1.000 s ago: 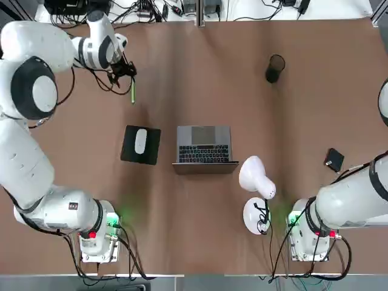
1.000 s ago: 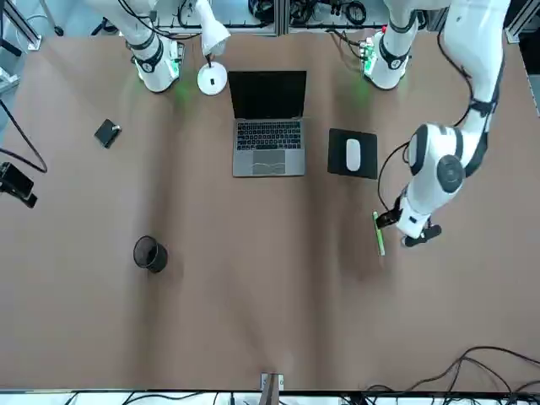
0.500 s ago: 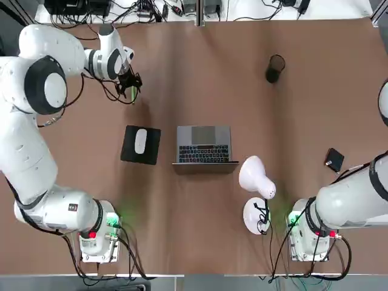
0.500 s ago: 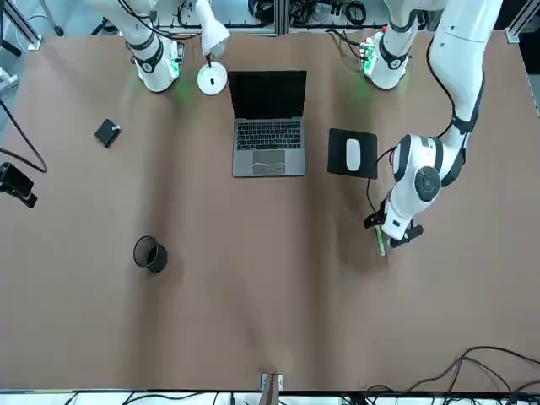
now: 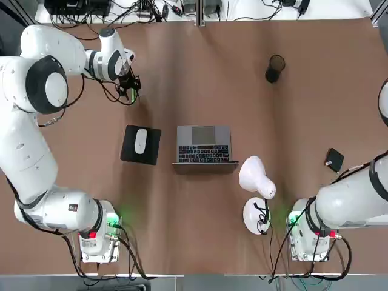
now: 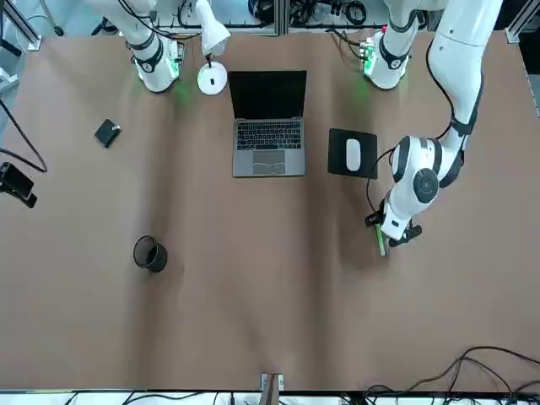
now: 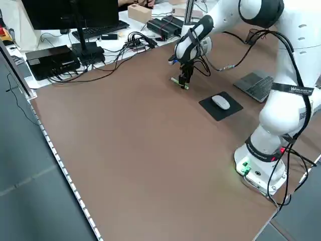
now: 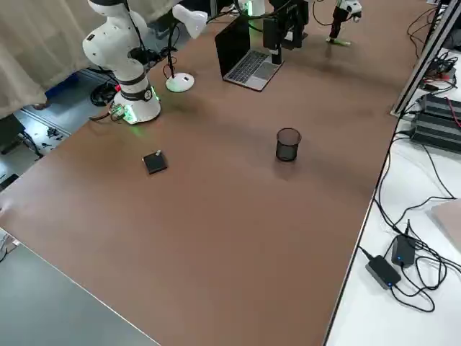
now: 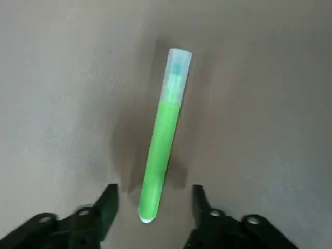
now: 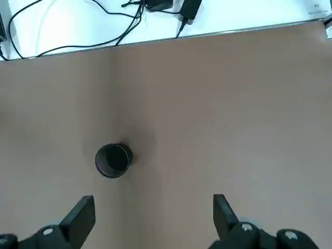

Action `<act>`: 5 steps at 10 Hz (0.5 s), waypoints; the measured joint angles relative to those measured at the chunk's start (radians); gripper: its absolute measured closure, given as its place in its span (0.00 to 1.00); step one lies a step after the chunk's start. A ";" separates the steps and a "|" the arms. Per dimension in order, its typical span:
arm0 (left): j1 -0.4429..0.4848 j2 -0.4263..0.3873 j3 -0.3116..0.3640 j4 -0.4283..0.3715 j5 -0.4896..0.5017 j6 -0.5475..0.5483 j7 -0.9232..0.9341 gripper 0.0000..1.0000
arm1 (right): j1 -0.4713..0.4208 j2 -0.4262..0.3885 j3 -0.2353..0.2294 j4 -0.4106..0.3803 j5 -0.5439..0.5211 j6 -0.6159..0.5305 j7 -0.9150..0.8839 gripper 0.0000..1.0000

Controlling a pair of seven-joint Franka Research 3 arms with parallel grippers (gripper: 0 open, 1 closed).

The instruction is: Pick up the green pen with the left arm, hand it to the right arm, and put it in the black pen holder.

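The green pen (image 9: 161,145) lies flat on the brown table, far left in the top view, with only a sliver of the pen (image 5: 133,95) showing under the arm. My left gripper (image 9: 154,194) is down at the table and straddles one end of it, fingers (image 9: 109,199) open with a small gap on each side. In the front view this gripper (image 6: 390,232) sits right over the pen (image 6: 380,243). The black pen holder (image 5: 274,68) stands upright at the far right. My right gripper (image 10: 153,218) hangs open, high above the table, looking down on the holder (image 10: 113,160).
A laptop (image 5: 204,145) sits mid-table, with a black mouse pad (image 5: 148,151) carrying a white mouse to its left. A white desk lamp (image 5: 257,182) stands near the right arm's base. A small flat black box (image 5: 334,160) lies at the right. Cables run along the far edge.
My left gripper has moved over the pen and come down onto it, and its fingers have narrowed around the pen's end. The right arm has not moved.
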 joint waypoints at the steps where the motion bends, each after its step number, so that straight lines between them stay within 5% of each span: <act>1: 0.000 0.001 0.000 -0.002 0.000 -0.001 0.000 0.40 | 0.000 0.000 -0.001 0.000 0.000 0.000 0.000 0.00; 4: 0.002 0.001 0.000 -0.020 0.001 -0.002 0.000 0.51 | 0.000 0.000 -0.002 0.000 0.000 0.000 0.000 0.00; 5: 0.001 0.000 -0.003 -0.019 0.001 -0.006 0.000 0.66 | 0.000 0.000 -0.002 0.000 0.000 0.000 0.000 0.00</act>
